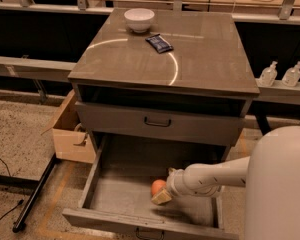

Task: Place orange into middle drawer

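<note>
The orange (157, 186) is inside the open middle drawer (117, 196), right of centre and close above its grey floor. My gripper (162, 194) reaches into the drawer from the right on a white arm and is open at the orange. The orange shows at the gripper's left tip, with a beige pad just below it. The drawer is pulled far out, and its low front panel and small dark handle (149, 231) are at the bottom edge of the view.
A closed grey drawer front with a black handle (157, 121) sits above the open drawer. A white bowl (139, 19) and a dark blue snack packet (159, 43) lie on the cabinet top. A cardboard box (70, 134) stands to the left. Two bottles (268, 74) stand to the right.
</note>
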Controlling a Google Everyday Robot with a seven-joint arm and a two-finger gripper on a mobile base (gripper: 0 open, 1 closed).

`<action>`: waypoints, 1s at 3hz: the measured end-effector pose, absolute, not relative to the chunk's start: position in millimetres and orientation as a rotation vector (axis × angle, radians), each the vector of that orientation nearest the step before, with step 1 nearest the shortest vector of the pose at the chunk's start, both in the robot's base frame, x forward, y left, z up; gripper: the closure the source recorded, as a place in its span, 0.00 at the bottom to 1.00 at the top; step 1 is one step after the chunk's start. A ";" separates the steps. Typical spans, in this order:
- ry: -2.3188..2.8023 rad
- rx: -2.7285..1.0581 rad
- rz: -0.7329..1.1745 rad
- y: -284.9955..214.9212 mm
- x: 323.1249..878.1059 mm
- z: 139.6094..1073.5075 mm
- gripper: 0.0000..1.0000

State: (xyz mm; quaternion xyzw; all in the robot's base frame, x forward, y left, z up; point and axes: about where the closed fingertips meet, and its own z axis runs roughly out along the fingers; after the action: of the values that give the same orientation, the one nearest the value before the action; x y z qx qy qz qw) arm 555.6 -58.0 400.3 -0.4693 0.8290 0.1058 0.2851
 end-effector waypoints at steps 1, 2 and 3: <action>2.230 -1.226 0.275 -65.6 549.7 412.3 0.16; 2.269 -1.145 0.159 -96.0 542.4 446.0 0.47; 2.306 -1.079 0.008 -131.3 532.7 477.4 0.70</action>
State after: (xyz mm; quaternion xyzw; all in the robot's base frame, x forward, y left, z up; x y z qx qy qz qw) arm 532.7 -131.3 477.4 -0.4052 0.8658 0.0028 0.2936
